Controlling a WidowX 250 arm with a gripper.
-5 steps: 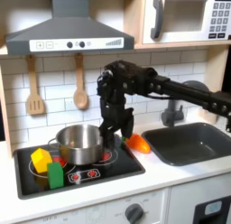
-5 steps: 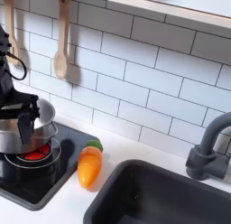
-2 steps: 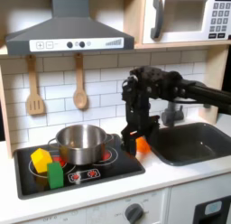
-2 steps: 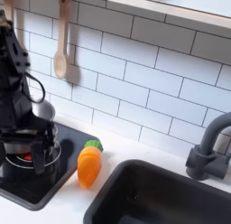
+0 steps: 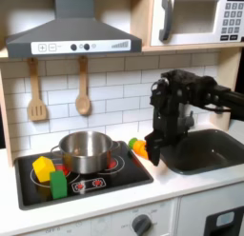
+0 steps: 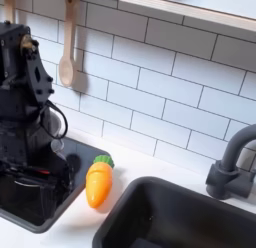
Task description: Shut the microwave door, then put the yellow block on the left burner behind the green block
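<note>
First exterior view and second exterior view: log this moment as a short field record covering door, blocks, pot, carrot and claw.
microwave door: appears shut, handle on the first exterior view's left
yellow block: on the stove's burner at the first exterior view's left, directly behind the green block
green block: upright at the stove's front edge
steel pot: on the stove, beside the blocks
carrot: lying on the counter between stove and sink
claw: pointing down near the carrot, carrying nothing visible; jaw state unclear
</note>
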